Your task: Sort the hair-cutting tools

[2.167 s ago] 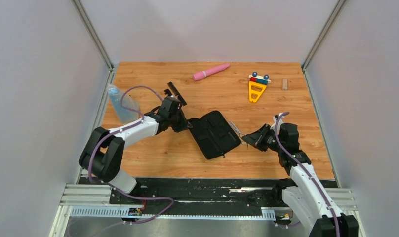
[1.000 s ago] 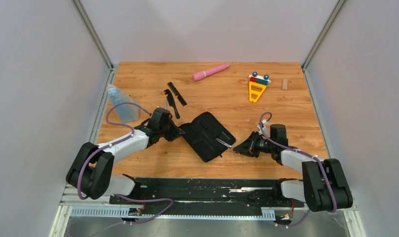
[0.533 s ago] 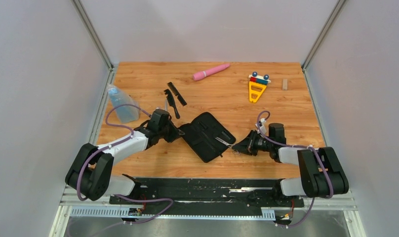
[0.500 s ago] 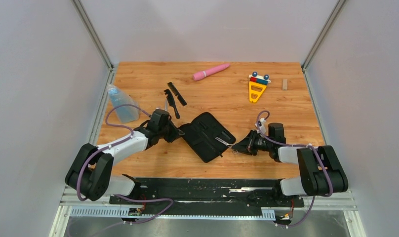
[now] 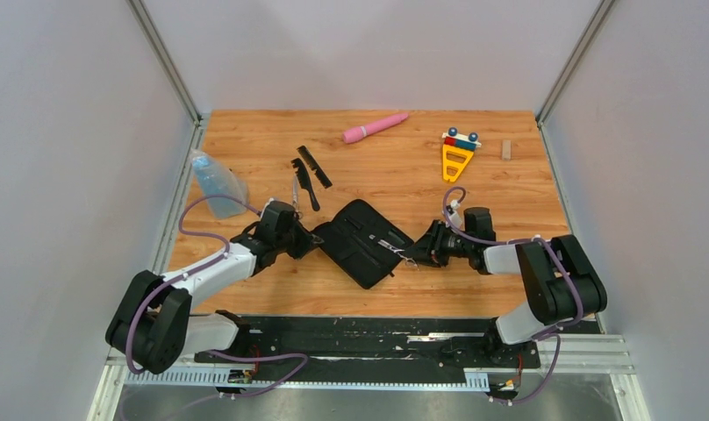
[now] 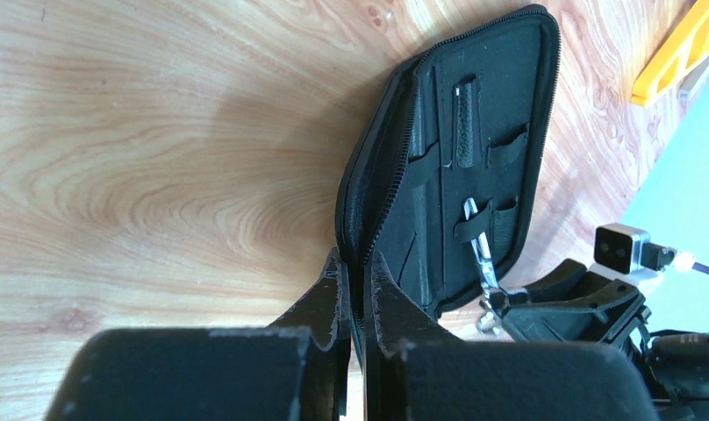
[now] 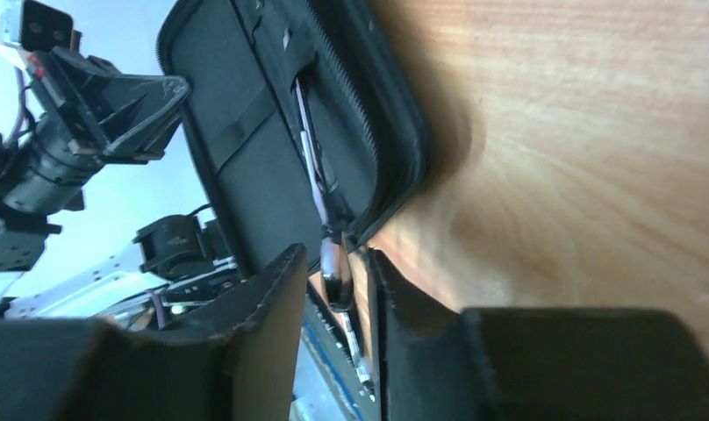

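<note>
The black zip case (image 5: 366, 243) lies open mid-table. My left gripper (image 5: 308, 239) is shut on the case's left edge (image 6: 358, 279). One pair of silver scissors (image 5: 395, 250) sits in the case's elastic loops, blades in, ring handle sticking out at the right edge (image 6: 481, 254). My right gripper (image 5: 418, 253) is at that handle. In the right wrist view the handle (image 7: 336, 272) lies between the fingers (image 7: 276, 298) with a small gap on each side. The second scissors (image 5: 294, 189) and two black combs (image 5: 314, 166) (image 5: 304, 185) lie behind the left arm.
A pink wand (image 5: 375, 127) lies at the back centre. A yellow toy (image 5: 455, 157) and a small wooden block (image 5: 506, 149) are at the back right. A clear plastic bottle (image 5: 215, 182) stands at the left edge. Grey walls close in both sides.
My right gripper moved left and slid the scissors further into the case. My left gripper pulled the case edge slightly toward me, and one of the combs behind it came fully into view.
</note>
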### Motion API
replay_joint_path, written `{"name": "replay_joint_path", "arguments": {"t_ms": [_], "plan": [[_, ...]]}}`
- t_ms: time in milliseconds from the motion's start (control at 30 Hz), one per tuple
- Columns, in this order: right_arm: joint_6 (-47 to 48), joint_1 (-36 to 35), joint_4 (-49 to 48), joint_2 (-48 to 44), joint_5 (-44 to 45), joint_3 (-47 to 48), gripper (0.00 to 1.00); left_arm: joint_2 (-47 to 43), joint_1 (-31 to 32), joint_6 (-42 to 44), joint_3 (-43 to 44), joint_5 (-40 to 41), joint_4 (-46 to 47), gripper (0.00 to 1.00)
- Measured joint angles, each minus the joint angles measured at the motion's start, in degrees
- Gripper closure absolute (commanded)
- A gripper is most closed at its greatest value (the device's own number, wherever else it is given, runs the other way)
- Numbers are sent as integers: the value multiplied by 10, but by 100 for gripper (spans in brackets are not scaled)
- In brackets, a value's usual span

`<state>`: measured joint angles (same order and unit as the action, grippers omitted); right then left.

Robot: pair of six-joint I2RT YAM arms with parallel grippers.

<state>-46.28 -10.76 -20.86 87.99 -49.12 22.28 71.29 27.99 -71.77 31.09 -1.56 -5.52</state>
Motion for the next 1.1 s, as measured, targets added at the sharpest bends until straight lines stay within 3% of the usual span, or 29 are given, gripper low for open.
{"name": "replay_joint_path", "arguments": {"t_ms": [200, 400, 600, 800, 1100], "plan": [[15, -1, 64, -11, 44, 13, 30, -17, 2, -4, -8, 0, -11, 100], [63, -3, 198, -90, 118, 48, 24, -22, 3, -4, -8, 2, -21, 100], [116, -17, 362, -151, 202, 99, 29, -22, 3, 0, -7, 2, -26, 100], [166, -121, 506, -163, 314, 209, 36, -21, 3, 5, -1, 2, -35, 100], [266, -263, 591, 0, 438, 357, 54, -13, 3, 19, 12, 3, -45, 100]]}}
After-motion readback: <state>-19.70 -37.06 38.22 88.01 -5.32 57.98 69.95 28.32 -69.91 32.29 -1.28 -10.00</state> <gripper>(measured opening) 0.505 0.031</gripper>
